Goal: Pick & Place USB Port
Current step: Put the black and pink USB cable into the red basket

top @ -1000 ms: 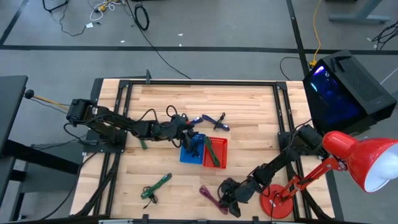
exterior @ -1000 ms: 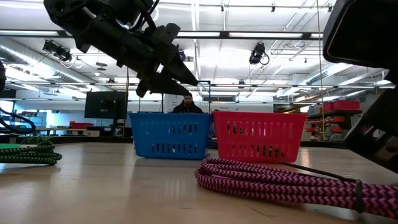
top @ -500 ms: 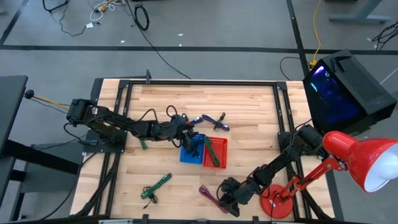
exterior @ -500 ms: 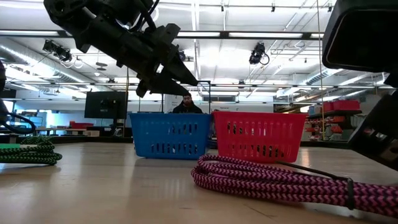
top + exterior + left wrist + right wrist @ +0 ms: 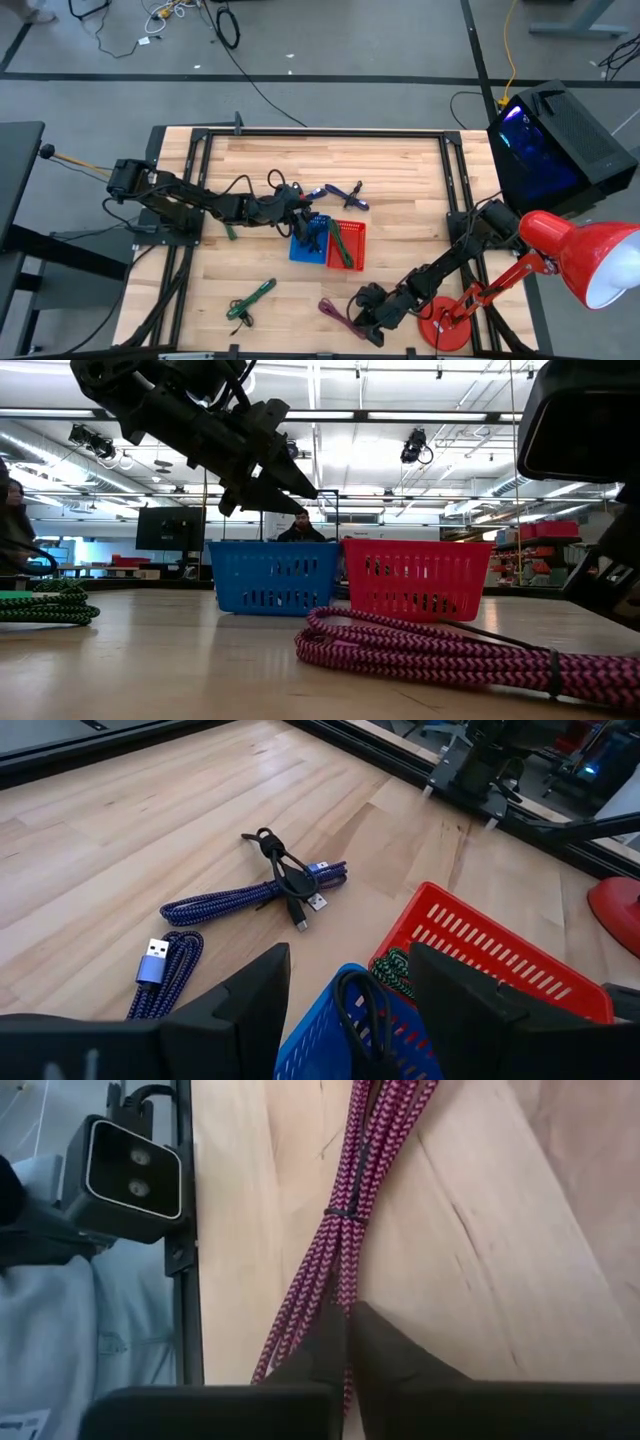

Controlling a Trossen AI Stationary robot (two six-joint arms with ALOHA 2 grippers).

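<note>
We see the magenta USB cable (image 5: 440, 652) lying bundled on the worktop (image 5: 400, 190), near the front edge, just ahead of the red basket (image 5: 348, 244). The right gripper (image 5: 348, 1342) is down on it w/ fingers (image 5: 325, 1342) pinched shut; the strands run right under the tips, so we take it as clamped on the cable. In the high view that gripper sits at the cable's right end, beside the red lamp base (image 5: 442, 325).

The blue basket (image 5: 309, 240) touches the red one on its left; a black cord lies in the blue one & a green cable in the red one. The left gripper (image 5: 350, 982) hovers above the blue basket, fingers spread wide, nothing btwn them.

Further back on the worktop lie two blue USB cables (image 5: 262, 895), close together. A green cable (image 5: 249, 300) lies front-left, well apart from the baskets. A person (image 5: 301, 526) shows behind the blue basket in the low view.
</note>
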